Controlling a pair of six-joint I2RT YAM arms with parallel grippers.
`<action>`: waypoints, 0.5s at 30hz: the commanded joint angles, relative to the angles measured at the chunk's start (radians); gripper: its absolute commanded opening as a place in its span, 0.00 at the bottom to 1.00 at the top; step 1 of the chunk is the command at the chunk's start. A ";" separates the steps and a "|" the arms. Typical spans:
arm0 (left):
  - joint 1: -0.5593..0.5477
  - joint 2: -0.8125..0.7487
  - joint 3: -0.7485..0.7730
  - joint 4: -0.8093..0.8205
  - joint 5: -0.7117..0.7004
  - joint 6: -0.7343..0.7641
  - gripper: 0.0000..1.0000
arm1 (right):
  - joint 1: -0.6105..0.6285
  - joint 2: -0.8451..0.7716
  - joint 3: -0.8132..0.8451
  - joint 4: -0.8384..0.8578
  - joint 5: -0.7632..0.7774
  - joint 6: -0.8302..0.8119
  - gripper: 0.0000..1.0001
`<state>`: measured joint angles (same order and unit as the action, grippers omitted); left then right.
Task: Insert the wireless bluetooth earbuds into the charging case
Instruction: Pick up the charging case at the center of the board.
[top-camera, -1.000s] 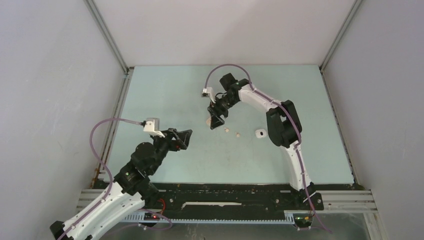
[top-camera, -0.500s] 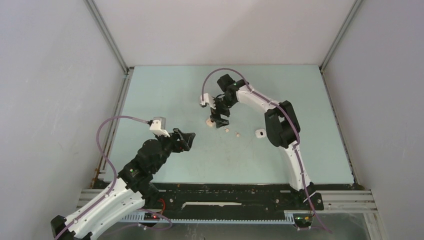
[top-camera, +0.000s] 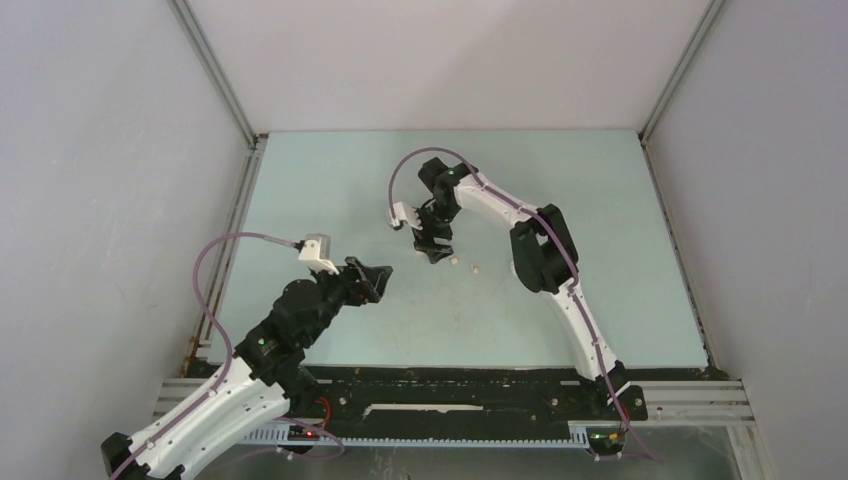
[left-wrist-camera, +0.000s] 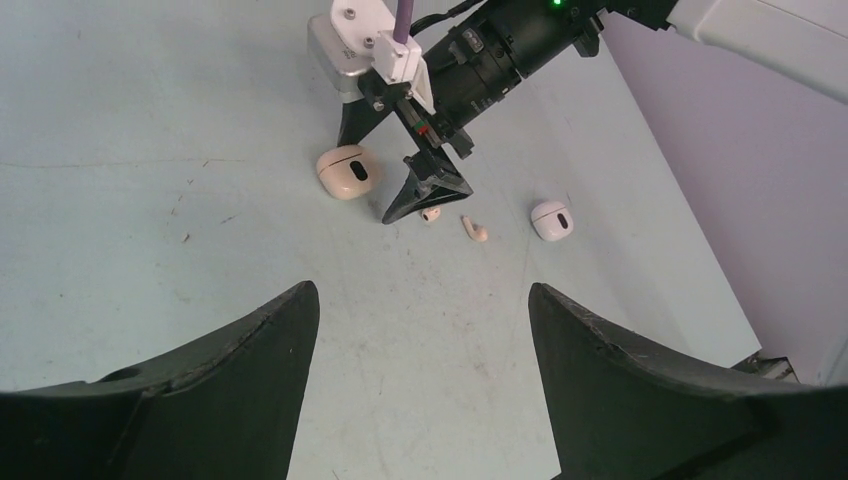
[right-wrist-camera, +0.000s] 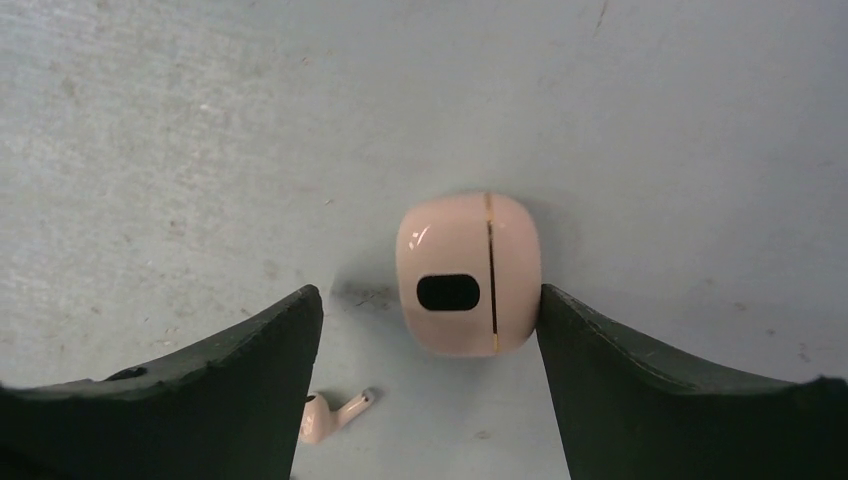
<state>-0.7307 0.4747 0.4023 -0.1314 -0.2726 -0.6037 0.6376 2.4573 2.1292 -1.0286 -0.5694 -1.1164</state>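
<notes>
Grey enclosure walls (top-camera: 100, 150), scuffed pale-green table (top-camera: 330, 180). Your left gripper (top-camera: 372, 278) hovers with its jaws apart, holding nothing. Your right gripper (top-camera: 436, 250), also spread, straddles the glossy pink charging case (right-wrist-camera: 468, 275). Two tan plastic earbuds (left-wrist-camera: 474, 230) lie loose beside it, then a small white case (left-wrist-camera: 552, 219).

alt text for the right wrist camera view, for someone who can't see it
A closed pink-beige charging case lies on the pale blue table between the open black fingers of the right gripper, nearest the one on the frame's right. A beige earbud lies loose near the bottom edge, beside the other finger.
</notes>
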 joint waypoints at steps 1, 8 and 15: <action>0.001 -0.010 0.012 0.047 0.025 -0.018 0.82 | -0.010 -0.006 0.026 -0.089 0.014 -0.023 0.78; 0.000 -0.011 -0.012 0.076 0.028 -0.040 0.82 | -0.007 -0.081 -0.130 0.114 0.000 0.115 0.78; 0.000 -0.035 -0.014 0.051 0.016 -0.050 0.82 | 0.025 -0.067 -0.141 0.218 0.111 0.233 0.76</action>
<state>-0.7307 0.4564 0.3977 -0.0921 -0.2550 -0.6369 0.6441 2.3951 2.0006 -0.8848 -0.5392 -0.9730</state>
